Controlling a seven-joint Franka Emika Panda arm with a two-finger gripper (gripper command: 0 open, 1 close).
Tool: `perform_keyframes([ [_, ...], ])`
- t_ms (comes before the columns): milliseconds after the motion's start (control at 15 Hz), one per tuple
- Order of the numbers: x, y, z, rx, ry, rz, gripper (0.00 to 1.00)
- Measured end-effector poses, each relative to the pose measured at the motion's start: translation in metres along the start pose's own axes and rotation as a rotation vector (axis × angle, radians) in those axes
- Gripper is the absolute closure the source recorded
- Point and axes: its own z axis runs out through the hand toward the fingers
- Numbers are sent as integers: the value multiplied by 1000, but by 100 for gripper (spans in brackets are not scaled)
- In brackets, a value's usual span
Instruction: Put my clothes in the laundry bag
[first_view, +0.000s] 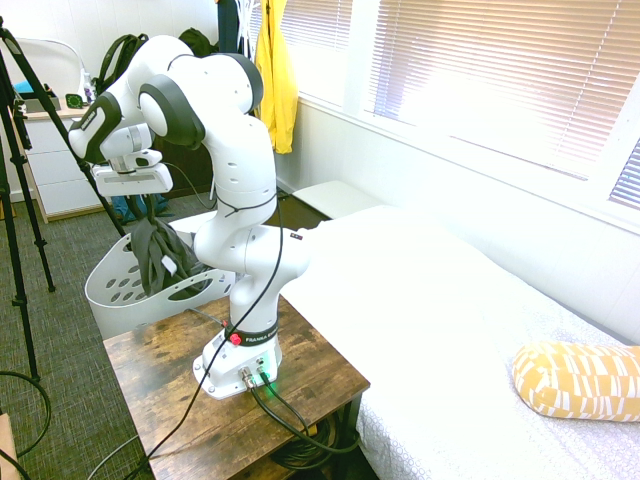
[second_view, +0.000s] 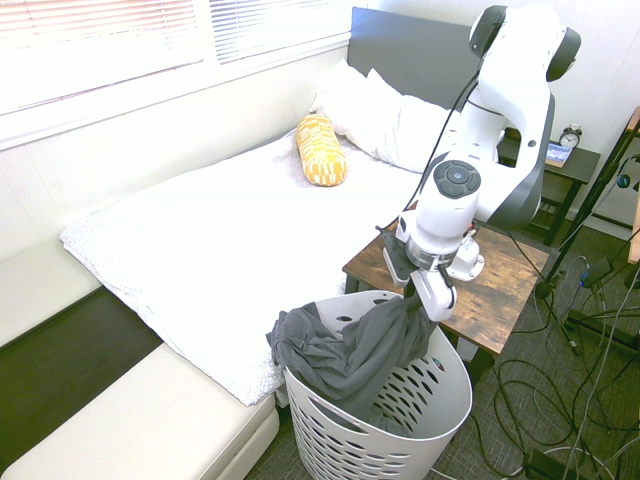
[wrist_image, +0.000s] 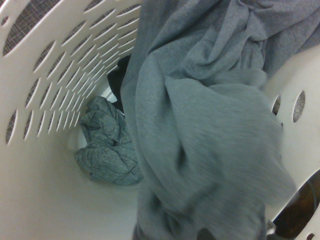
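- Gripper (first_view: 142, 208): over the laundry basket, pointing down; can't tell whether it is spread or pressed together.
- Dark grey garment (second_view: 350, 350): bunched top reaches up to the gripper; can't tell if pinched or just touching.
- Rest of garment: slopes down and away from the gripper, part inside the basket, part draped over its rim on the bed side.
- White laundry basket (second_view: 330, 440): below the gripper, holes in its walls.
- Crumpled grey-green cloth (wrist_image: 109, 142): deeper in the basket, below the gripper, apart from it.
- Black item (wrist_image: 117, 80): beside that cloth, mostly hidden by the garment; can't tell what.
- Wooden table (second_view: 500, 285): near the gripper, outside the basket.
- Wrist view: garment blurred, cut off at the frame edges.
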Motion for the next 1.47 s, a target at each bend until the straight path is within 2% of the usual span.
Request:
perform_keyframes([
  [267,7,-1,0,0,-7,21,0],
  [400,29,-5,0,1,5,57,0],
  [600,107,-17,-9,17,65,136,0],
  [800,195,-35,-6,43,69,199,0],
  [933,233,-45,24,44,19,223,0],
  [1333,307,-91,173,68,-101,284,0],
  [1467,325,-108,210,78,-138,323,0],
])
